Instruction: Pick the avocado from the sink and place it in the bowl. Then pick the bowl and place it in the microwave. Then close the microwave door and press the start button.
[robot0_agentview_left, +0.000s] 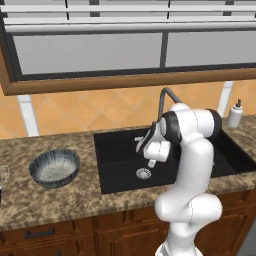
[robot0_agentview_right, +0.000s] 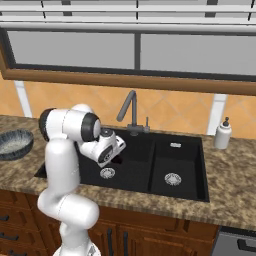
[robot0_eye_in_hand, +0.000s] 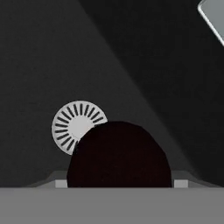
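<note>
Avocado (robot0_eye_in_hand: 119, 155) sits in the sink (robot0_agentview_left: 120, 150) just beside the drain (robot0_eye_in_hand: 75, 126), between the gripper (robot0_agentview_left: 151, 161) jaws, which look closed on it. Judgement: confirm the pinch sits centred on the fruit, then lift straight up clear of the drain before swinging to the bowl (robot0_agentview_left: 54, 168).

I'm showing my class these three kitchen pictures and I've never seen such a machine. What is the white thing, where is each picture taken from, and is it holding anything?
The white thing is a robot arm ending in a claw. Two pictures come from cameras behind it, left and right; the third looks along the claw itself. It reaches down into the black sink. The dark egg shape filling the claw's camera is an avocado, beside the round steel drain. The fingertips flank it; whether they grip it I cannot tell. A blue-grey bowl waits on the stone counter.
</note>
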